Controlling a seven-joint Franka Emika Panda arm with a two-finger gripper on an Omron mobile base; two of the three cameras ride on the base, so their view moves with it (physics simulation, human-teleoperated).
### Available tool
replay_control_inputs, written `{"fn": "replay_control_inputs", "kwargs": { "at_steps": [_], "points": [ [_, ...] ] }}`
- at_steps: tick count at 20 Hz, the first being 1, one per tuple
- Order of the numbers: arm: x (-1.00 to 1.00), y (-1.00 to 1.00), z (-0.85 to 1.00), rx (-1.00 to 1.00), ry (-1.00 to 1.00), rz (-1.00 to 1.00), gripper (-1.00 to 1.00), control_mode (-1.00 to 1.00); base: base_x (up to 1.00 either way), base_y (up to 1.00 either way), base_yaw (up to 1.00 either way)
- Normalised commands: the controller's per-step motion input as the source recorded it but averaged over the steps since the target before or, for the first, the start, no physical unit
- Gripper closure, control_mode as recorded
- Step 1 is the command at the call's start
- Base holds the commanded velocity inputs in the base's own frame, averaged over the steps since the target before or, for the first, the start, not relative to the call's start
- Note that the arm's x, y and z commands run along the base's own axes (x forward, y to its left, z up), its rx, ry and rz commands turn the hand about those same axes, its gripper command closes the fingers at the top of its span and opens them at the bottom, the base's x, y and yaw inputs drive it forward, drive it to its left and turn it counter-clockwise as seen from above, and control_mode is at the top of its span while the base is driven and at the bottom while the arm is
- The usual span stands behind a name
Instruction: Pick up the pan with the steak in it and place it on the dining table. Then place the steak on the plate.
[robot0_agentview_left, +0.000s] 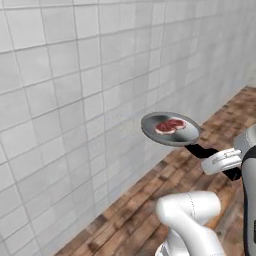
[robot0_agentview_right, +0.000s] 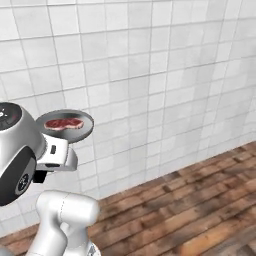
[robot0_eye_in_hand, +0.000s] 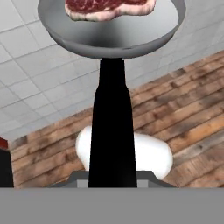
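Observation:
The grey pan (robot0_agentview_left: 176, 135) hangs level in the air in front of a tiled wall, with the red marbled steak (robot0_agentview_left: 170, 125) lying flat in its middle. My gripper (robot0_agentview_left: 212, 153) is shut on the pan's black handle (robot0_agentview_left: 197, 149), behind and below the bowl. From the right base view the pan (robot0_agentview_right: 81, 131) and steak (robot0_agentview_right: 64, 123) sit just above my hand. In the hand view the handle (robot0_eye_in_hand: 111, 131) runs straight up from my gripper (robot0_eye_in_hand: 111, 180) to the pan (robot0_eye_in_hand: 113, 38), and the steak (robot0_eye_in_hand: 109, 7) is cut by the top edge. The dining table and the plate are out of view.
A white tiled wall (robot0_agentview_left: 65, 100) stands close ahead and to the left. Brown wooden floor (robot0_agentview_right: 200, 200) stretches below and to the right. A dark shape with a red top (robot0_eye_in_hand: 4, 162) shows at the left edge of the hand view.

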Motion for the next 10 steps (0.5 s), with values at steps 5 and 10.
{"fn": "replay_control_inputs", "kwargs": {
  "at_steps": [5, 10],
  "points": [
    [0.00, 0.00, 0.00, 0.00, 0.00, 0.00, 1.00, 1.00, 0.00, 0.00, -0.50],
    [0.00, 0.00, 0.00, 0.00, 0.00, 0.00, 1.00, 1.00, 0.00, 0.00, -0.50]
  ]
}}
